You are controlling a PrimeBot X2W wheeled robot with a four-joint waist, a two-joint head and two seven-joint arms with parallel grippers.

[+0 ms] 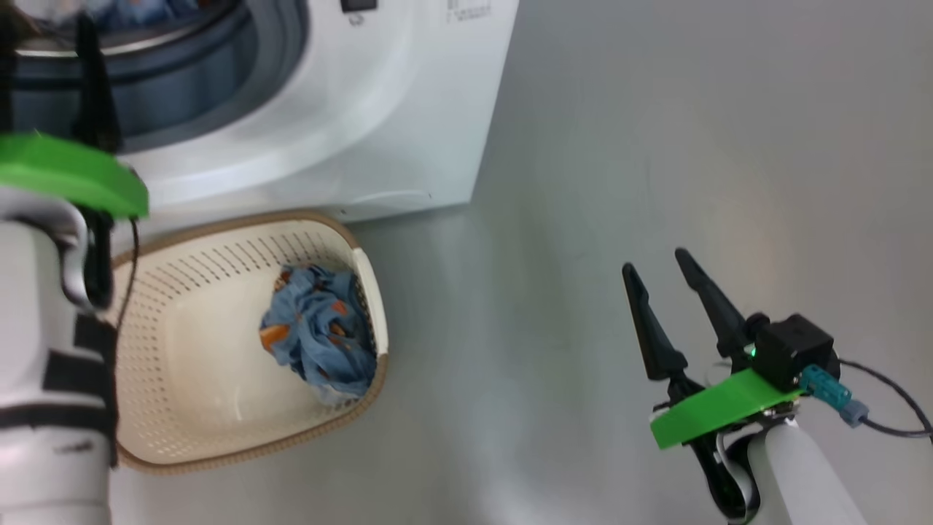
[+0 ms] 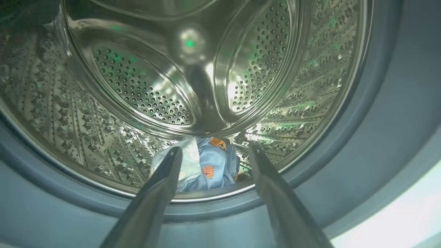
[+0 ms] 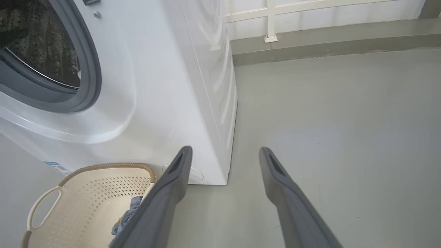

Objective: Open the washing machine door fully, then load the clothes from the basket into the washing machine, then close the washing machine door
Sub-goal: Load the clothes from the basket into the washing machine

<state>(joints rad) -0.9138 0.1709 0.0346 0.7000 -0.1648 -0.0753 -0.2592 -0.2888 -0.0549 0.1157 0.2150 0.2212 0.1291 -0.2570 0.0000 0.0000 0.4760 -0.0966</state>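
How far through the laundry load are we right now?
Done: the white front-loading washing machine has its mouth uncovered, and a light blue garment with orange patches lies in the steel perforated drum.
In hand: the left gripper hangs open at the drum's mouth, holding nothing. The right gripper is open over the grey floor.
Left: a crumpled blue orange-printed garment in the cream perforated basket, then shutting the machine.

**A Laundry Corner**

This looks like a place for washing clothes. A big white washing machine stands on a plain grey floor. Right in front of the washing machine sits a cream basket with blue clothes inside. Past the washing machine is a white wall with a low grey ledge.
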